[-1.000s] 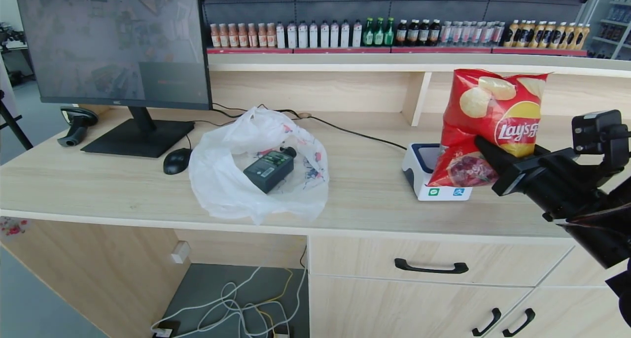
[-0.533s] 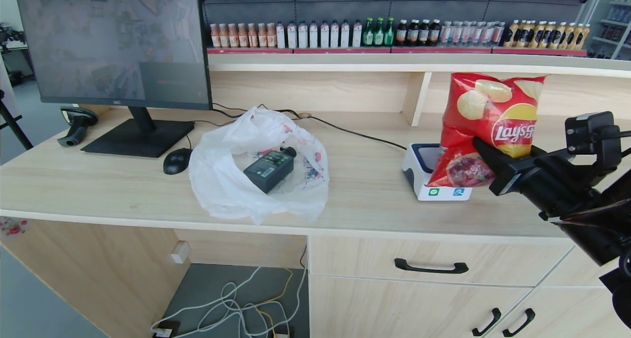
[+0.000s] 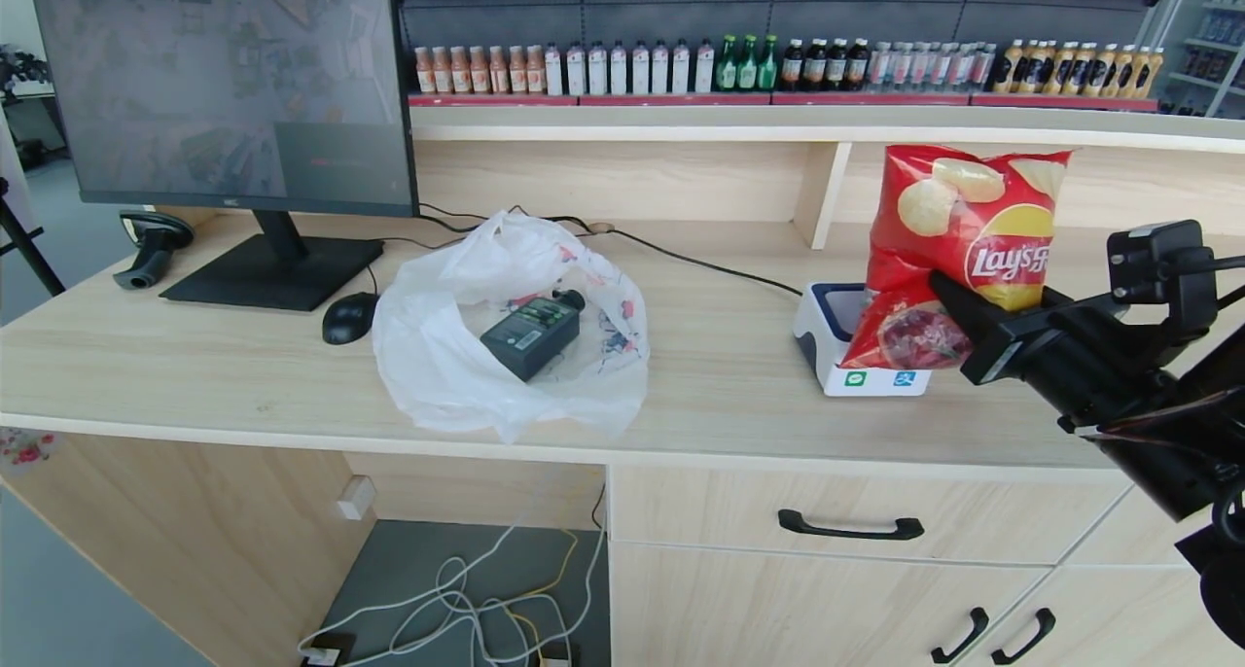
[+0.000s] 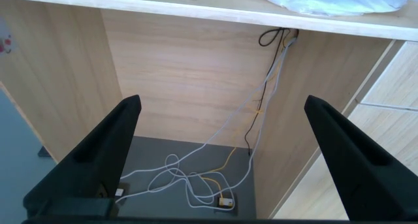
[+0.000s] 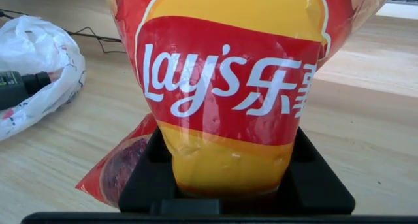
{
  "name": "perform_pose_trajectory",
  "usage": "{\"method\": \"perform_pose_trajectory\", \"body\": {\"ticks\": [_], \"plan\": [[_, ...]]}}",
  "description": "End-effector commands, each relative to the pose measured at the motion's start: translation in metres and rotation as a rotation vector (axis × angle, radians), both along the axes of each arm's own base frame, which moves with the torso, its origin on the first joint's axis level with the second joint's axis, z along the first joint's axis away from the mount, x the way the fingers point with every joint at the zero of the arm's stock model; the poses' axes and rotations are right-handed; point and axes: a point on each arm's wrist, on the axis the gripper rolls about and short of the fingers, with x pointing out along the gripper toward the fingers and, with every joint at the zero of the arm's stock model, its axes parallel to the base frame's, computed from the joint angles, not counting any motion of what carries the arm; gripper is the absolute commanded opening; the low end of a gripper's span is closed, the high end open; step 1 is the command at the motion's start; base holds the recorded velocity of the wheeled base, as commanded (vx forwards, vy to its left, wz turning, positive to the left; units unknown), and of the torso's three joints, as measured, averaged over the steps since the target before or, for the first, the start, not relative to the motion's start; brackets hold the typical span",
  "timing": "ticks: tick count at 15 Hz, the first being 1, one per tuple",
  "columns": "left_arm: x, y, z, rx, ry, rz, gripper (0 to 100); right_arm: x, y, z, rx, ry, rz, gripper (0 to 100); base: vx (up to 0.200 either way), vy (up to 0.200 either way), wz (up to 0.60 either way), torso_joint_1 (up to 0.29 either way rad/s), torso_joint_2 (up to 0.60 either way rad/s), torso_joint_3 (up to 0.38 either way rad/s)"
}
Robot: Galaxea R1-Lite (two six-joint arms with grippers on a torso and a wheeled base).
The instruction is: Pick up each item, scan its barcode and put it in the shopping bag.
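Right claw (image 3: pixel 958 302) is clamped on the chip bag (image 3: pixel 963 229), holding it upright over the scanner (image 3: pixel 836 341), presumably for barcode reading; the shopping bag (image 3: pixel 438 356) lies well apart on the surface (image 3: pixel 720 356).

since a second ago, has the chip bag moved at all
Yes, slightly: the chip bag, held in the right gripper, has drifted a little to the robot's left and down against the white scanner, which stayed put.
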Motion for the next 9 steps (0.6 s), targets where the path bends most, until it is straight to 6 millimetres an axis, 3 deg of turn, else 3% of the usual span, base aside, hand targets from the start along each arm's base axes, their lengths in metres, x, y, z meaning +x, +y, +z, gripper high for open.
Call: {"method": "perform_pose_trajectory", "body": {"ticks": [1,9], "plan": [[0.0,0.0,0.0,0.0,0.0,0.0,100,0.003,0.001,0.01,0.005,-0.043,0.003,0,0.0,0.0,0.0,0.0,0.0,0.0],[0.0,0.0,0.0,0.0,0.0,0.0,100,-0.014,-0.002,0.019,0.01,-0.075,0.0,0,-0.2,0.0,0.0,0.002,0.0,0.001]]}}
